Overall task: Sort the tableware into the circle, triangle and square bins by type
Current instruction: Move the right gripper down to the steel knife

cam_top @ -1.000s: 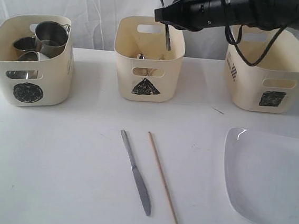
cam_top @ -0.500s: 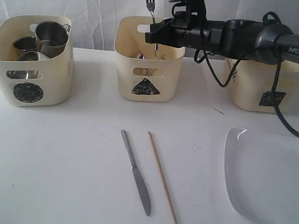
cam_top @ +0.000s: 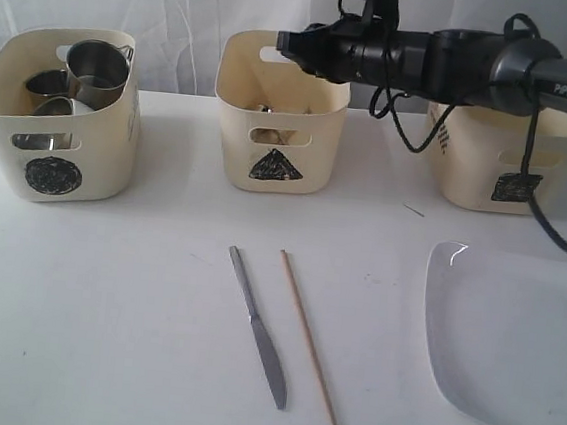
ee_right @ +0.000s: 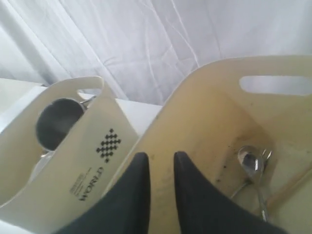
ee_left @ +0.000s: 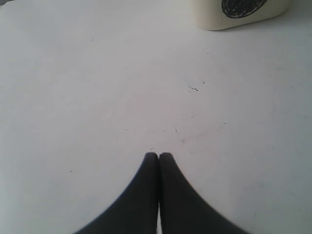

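Steel mugs [cam_top: 96, 69] in circle bin [cam_top: 98, 159], spoon [ee_right: 253, 163] in triangle bin [cam_top: 320, 146]; knife [cam_top: 257, 326], chopstick [cam_top: 309, 346] and plate [cam_top: 512, 345] wait on table [cam_top: 104, 306]; right gripper [ee_right: 160, 158] slightly parted, empty.

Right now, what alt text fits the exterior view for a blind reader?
The right arm's end effector hangs over the triangle bin, the middle of three cream bins on a white table. The circle bin holds steel mugs; a knife, a chopstick and a white plate lie in front.

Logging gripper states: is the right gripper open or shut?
Open: the right gripper has its fingers apart, nothing between them, over the triangle bin.
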